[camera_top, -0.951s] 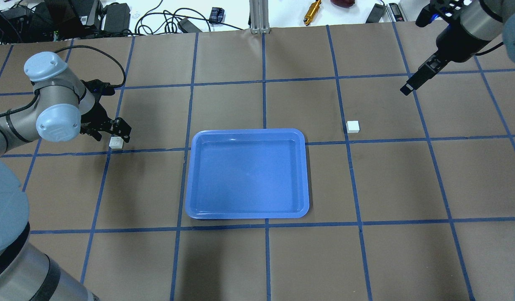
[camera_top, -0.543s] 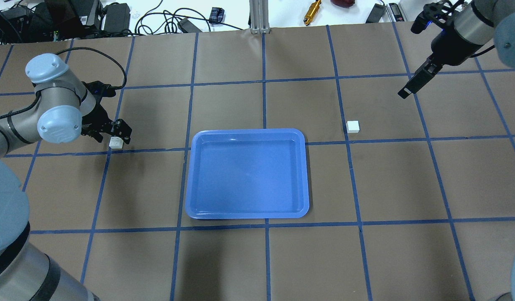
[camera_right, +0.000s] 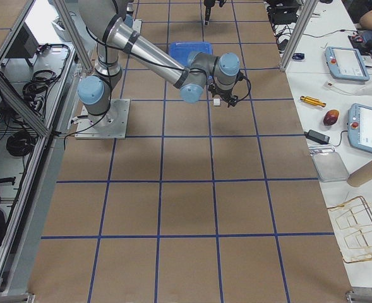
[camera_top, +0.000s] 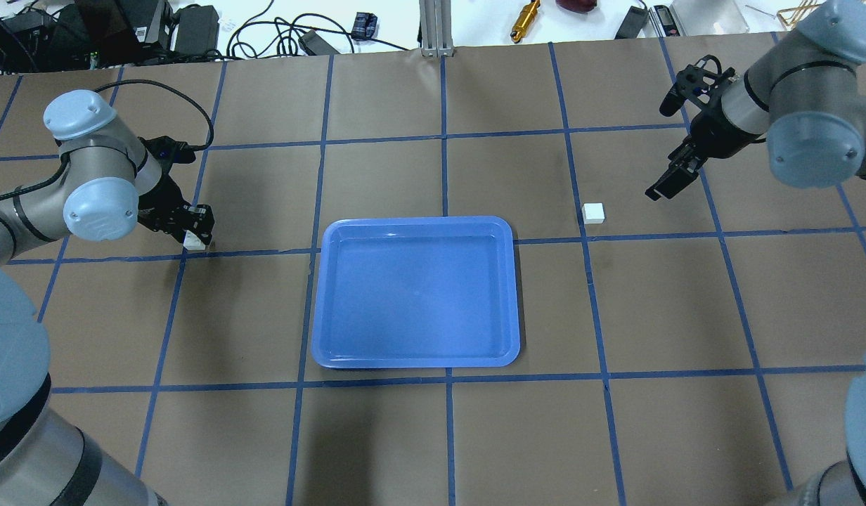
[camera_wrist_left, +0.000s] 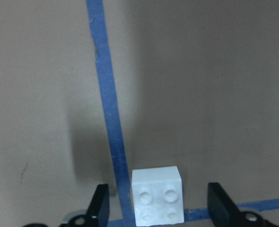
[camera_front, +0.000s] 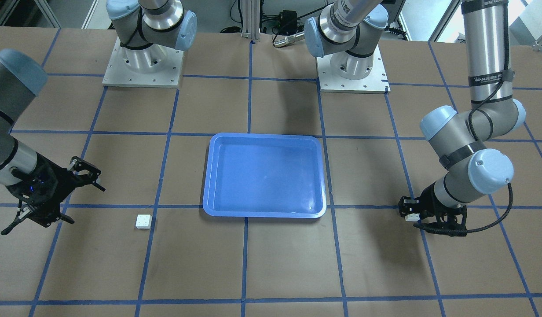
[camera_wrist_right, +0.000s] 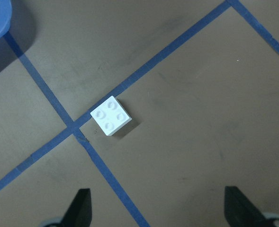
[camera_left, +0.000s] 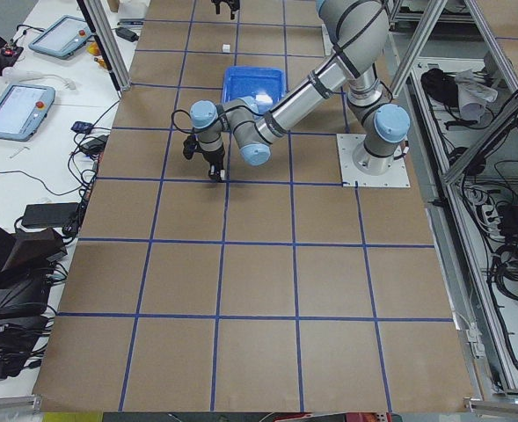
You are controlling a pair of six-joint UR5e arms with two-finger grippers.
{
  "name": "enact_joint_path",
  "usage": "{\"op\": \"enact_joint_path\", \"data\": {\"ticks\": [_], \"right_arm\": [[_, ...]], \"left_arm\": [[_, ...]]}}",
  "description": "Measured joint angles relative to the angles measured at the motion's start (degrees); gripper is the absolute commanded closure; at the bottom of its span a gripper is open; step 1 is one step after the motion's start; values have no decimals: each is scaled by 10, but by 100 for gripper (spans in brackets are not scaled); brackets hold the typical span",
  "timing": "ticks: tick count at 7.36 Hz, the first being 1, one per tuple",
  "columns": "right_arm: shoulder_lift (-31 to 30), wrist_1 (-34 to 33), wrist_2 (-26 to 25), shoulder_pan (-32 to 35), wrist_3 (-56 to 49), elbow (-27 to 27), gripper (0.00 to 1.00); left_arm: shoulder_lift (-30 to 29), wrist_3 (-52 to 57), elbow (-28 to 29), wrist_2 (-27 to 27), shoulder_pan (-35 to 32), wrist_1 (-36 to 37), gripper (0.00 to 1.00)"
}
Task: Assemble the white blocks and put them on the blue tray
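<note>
One white block [camera_wrist_left: 157, 195] lies on the table on a blue tape line, between the open fingers of my left gripper [camera_wrist_left: 160, 205]. The fingers stand apart from its sides. In the overhead view the left gripper [camera_top: 194, 226] partly covers this block [camera_top: 193, 243], left of the blue tray [camera_top: 415, 220]. The second white block [camera_top: 593, 212] lies studs up right of the tray. My right gripper [camera_top: 656, 154] hovers open and empty to that block's right. In the right wrist view this block [camera_wrist_right: 111, 115] lies ahead of the fingers.
The blue tray [camera_front: 264, 135] holds nothing. Blue tape lines grid the brown table. Cables, tools and devices lie beyond the table's far edge [camera_top: 433, 49]. The two arm bases [camera_front: 141, 61] stand at the robot's side.
My left gripper has begun closing on the left white block. My right arm has swung in and down toward the right white block. Neither block has moved.
</note>
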Motion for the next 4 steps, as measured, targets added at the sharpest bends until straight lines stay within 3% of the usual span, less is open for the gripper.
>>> {"op": "enact_joint_path", "data": {"ticks": [2,4], "right_arm": [[2,-19,27,0,-5,16,0],[5,-19,49,0,-74,21,0]], "left_arm": [[2,-2,1,-2,0,0,75],[9,-9,2,-7,-3,1,81]]}}
